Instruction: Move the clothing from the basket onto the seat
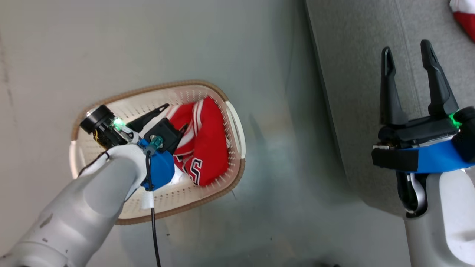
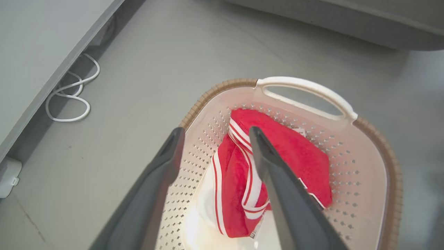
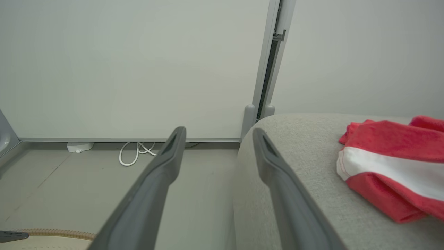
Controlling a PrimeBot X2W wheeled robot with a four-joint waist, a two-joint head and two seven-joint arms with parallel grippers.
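Note:
The cream basket [image 1: 237, 174] stands on the grey floor, left of the seat [image 1: 352, 92]. Red clothing [image 1: 207, 144] with white stripes and lettering lies bunched against the basket's right end. My left gripper [image 1: 173, 118] hangs open inside the basket just above the clothing [image 2: 295, 156], fingers apart and holding nothing. In the left wrist view the gripper [image 2: 216, 130] points at the garment's striped edge, below the white handle [image 2: 305, 90]. My right gripper [image 1: 406, 48] stands open and empty over the seat's edge [image 3: 312, 156]. Another red and white garment [image 3: 392, 166] lies on the seat.
A strip of bare grey floor [image 1: 289, 167] separates basket and seat. A white cable [image 2: 69, 97] is coiled on the floor along the wall base, with a small white box [image 3: 79, 146] nearby. A pale wall panel [image 3: 138, 69] stands behind.

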